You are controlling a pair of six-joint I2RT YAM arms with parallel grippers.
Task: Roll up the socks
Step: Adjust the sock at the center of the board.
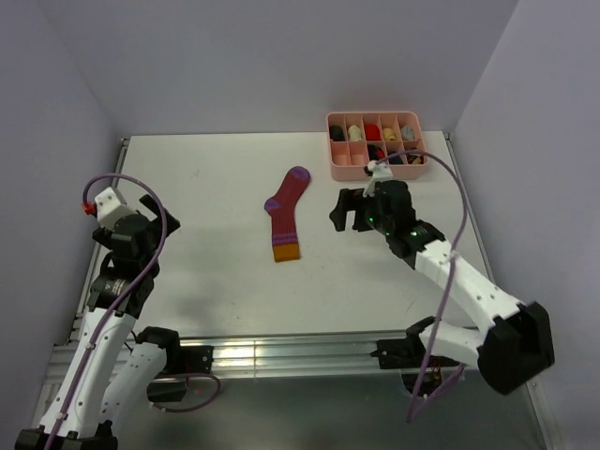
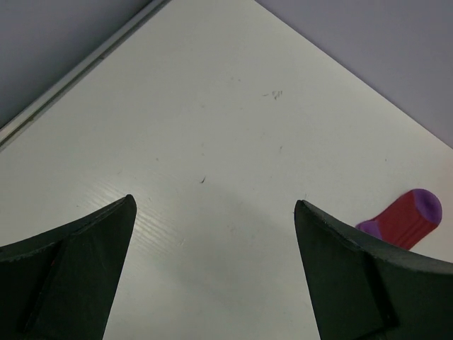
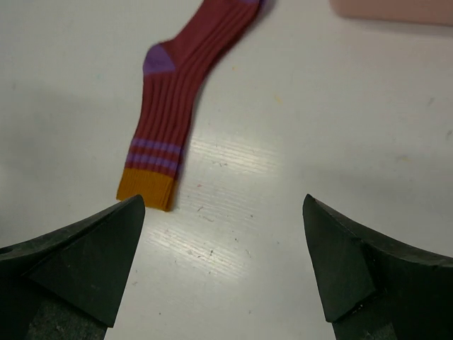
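Observation:
A dark red sock (image 1: 286,214) with a purple toe and heel, purple stripes and an orange cuff lies flat in the middle of the table, toe away from me. It also shows in the right wrist view (image 3: 180,92), and its toe end shows in the left wrist view (image 2: 405,218). My right gripper (image 1: 349,212) is open and empty, hovering just right of the sock; in the right wrist view (image 3: 223,212) bare table lies between its fingers. My left gripper (image 1: 141,234) is open and empty, well left of the sock, over bare table in the left wrist view (image 2: 214,212).
A pink divided tray (image 1: 375,166) holding several rolled socks stands at the back right, just behind my right gripper; its edge shows in the right wrist view (image 3: 396,10). The table's raised left rail (image 1: 123,150) runs along the left side.

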